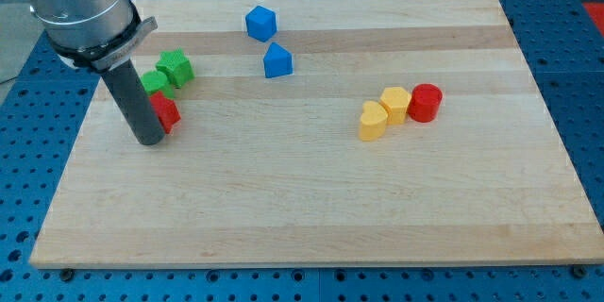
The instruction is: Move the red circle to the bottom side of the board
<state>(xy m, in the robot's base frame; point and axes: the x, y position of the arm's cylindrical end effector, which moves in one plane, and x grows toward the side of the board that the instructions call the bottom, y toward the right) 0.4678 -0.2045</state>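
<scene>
My tip (151, 140) rests on the wooden counter (311, 208) near the view's left edge, touching a red block (167, 110) whose shape my rod partly hides; I carry no pincer, so nothing is held. The red circle (426, 102) stands well apart at the view's right, touching a yellow block (396, 104), with a yellow heart-like block (374, 121) just beside that. Two green blocks (175, 67) (154, 82) sit above my tip, and two blue blocks (260, 23) (277, 60) lie nearer the top.
</scene>
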